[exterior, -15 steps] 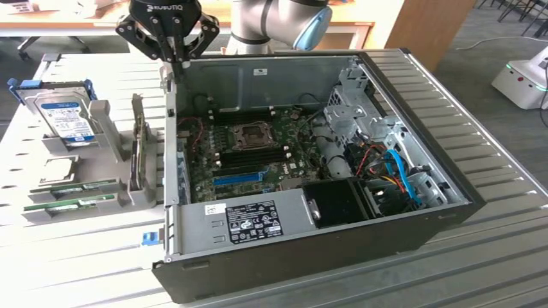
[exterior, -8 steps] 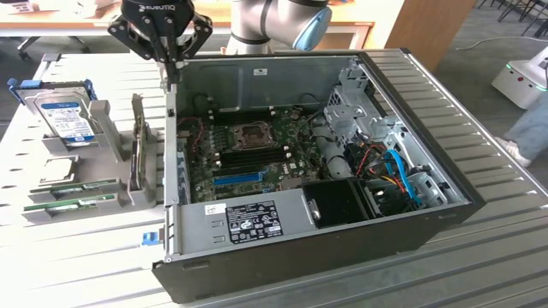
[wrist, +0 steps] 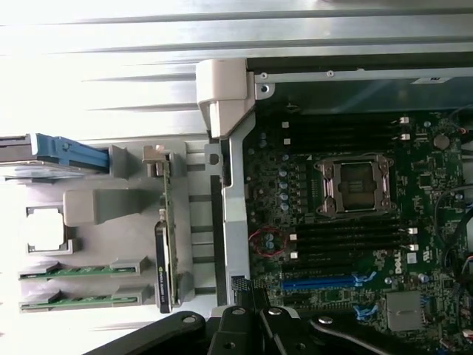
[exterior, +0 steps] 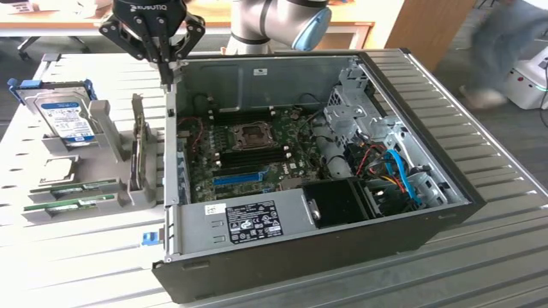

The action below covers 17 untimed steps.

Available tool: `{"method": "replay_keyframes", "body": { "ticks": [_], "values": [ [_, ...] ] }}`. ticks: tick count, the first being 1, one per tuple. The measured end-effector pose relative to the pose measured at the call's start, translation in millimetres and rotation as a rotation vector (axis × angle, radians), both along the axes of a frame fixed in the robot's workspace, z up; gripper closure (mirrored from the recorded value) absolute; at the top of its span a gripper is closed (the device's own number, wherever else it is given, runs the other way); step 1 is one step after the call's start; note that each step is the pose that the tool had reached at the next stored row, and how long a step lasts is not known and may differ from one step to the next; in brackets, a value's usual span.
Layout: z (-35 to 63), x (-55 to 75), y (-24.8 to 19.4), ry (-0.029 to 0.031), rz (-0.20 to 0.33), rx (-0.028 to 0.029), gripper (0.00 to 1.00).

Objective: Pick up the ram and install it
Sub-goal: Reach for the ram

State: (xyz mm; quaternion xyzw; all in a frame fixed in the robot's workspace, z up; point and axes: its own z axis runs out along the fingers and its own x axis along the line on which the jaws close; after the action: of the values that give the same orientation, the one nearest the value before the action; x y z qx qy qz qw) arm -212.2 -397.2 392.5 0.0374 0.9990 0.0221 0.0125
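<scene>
**Claw empty, ram in its rack**

I see the claw [exterior: 167, 76] pressed together and gripping nothing. It hangs above the back corner of the open PC case [exterior: 342, 256], on the exterior view's left. The ram [exterior: 83, 187] stands on its long edge in the grey rack [exterior: 107, 128] on the tabletop [exterior: 496, 256], outside the case and well apart from the claw. A second stick [exterior: 70, 205] sits just beside it (both green). The exterior view gives me the hard drive [exterior: 64, 119] standing in the rack and a blurred person [exterior: 505, 45] behind. The wrist view looks straight down on the black memory slots [wrist: 347, 240] flanking the CPU socket [wrist: 357, 185], with the blue slot [wrist: 318, 282] near the claw's linkage.
</scene>
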Motion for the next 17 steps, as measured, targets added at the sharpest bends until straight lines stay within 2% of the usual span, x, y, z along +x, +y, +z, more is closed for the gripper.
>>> {"method": "replay_keyframes", "body": {
  "ticks": [17],
  "values": [
    [-0.4,-25.3,0.2,0.0,0.0,0.0,0.89]
  ]
}}
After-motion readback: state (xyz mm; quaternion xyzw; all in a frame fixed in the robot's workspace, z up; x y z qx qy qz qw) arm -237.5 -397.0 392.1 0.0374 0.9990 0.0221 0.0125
